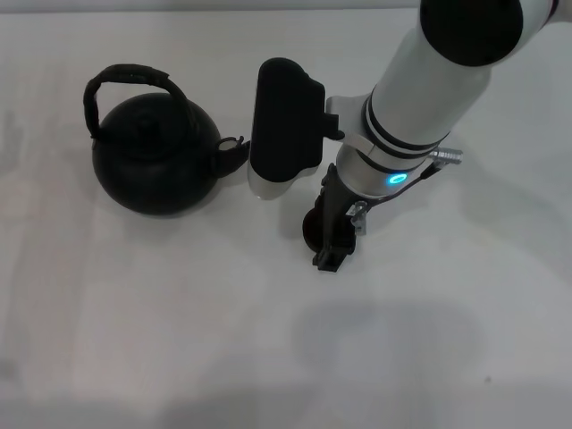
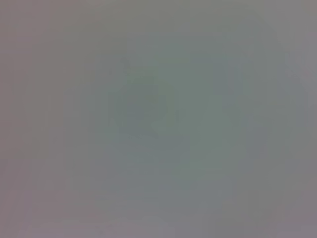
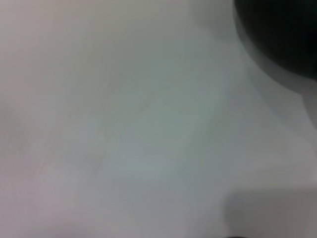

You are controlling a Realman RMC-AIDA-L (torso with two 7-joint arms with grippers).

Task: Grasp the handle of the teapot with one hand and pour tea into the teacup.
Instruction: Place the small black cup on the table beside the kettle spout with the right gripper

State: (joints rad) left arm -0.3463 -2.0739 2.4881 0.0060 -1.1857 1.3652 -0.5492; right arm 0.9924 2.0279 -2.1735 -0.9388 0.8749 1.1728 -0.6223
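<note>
The matte black teapot (image 1: 156, 161) stands on the white table at the left of the head view, spout (image 1: 231, 150) pointing right. Its rough arched handle (image 1: 134, 76) rises over the top, and nothing holds it. The small dark teacup (image 1: 313, 229) sits to the teapot's right, mostly hidden by my right gripper (image 1: 328, 246). That gripper points down right at the cup; I cannot tell whether it touches it. My left gripper is out of view. A blurred dark round shape (image 3: 280, 29) fills one corner of the right wrist view.
My right arm (image 1: 429, 98) reaches in from the back right. Its black wrist housing (image 1: 281, 121) hangs close to the teapot's spout. White table (image 1: 179, 331) surrounds everything. The left wrist view shows only a blank pale surface (image 2: 158, 119).
</note>
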